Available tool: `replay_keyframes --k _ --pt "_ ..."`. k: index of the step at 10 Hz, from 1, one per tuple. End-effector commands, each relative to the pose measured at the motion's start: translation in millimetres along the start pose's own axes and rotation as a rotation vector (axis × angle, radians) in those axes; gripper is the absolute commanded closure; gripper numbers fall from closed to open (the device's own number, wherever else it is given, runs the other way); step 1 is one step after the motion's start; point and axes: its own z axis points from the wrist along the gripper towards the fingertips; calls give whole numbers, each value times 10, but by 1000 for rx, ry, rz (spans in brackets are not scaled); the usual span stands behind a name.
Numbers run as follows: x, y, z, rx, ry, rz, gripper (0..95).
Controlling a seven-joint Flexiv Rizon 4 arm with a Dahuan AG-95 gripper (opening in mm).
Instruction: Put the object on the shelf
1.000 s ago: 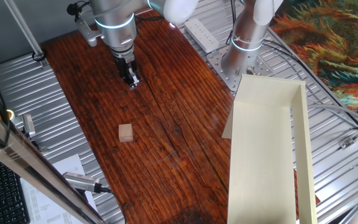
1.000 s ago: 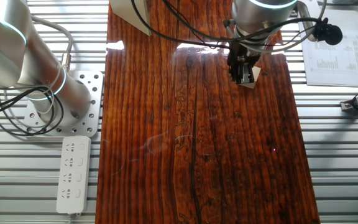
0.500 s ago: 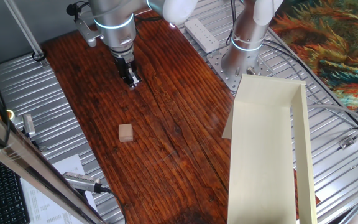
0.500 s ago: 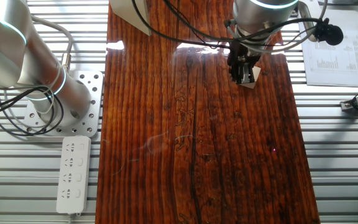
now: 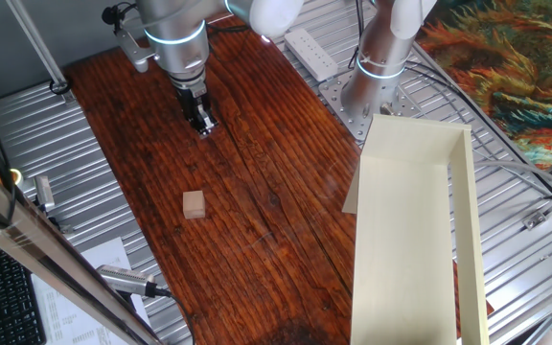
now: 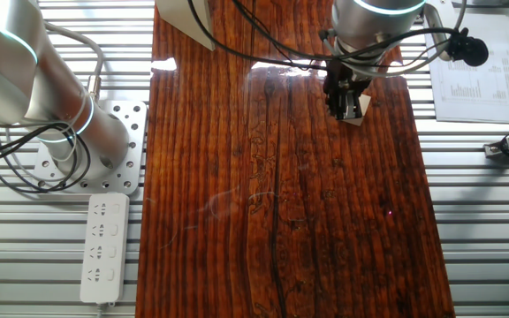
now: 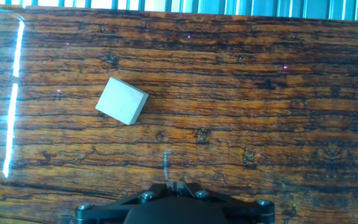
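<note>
The little wooden cube (image 5: 194, 203) sits alone on the brown table (image 5: 276, 211), far from the cream shelf (image 5: 405, 240) — the claw (image 5: 202, 125) hangs up high holding nothing, open or closed I cannot tell — so all the work is left.

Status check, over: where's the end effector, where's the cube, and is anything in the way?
End effector above table, holding nothing; open or shut unclear. Cube alone on the wooden table, apart from fingers. Shelf empty. No obstruction seen.
</note>
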Motion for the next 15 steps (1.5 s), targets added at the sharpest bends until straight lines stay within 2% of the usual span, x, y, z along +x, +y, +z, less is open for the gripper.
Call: replay_keyframes --k 1,10,13,15 --pt "2 0 0 0 3 0 950" --pt "-11 -12 50 -6 -1 -38 950" --pt "-42 -14 63 -1 -7 -84 950" --pt "-165 -5 53 10 -8 -175 950"
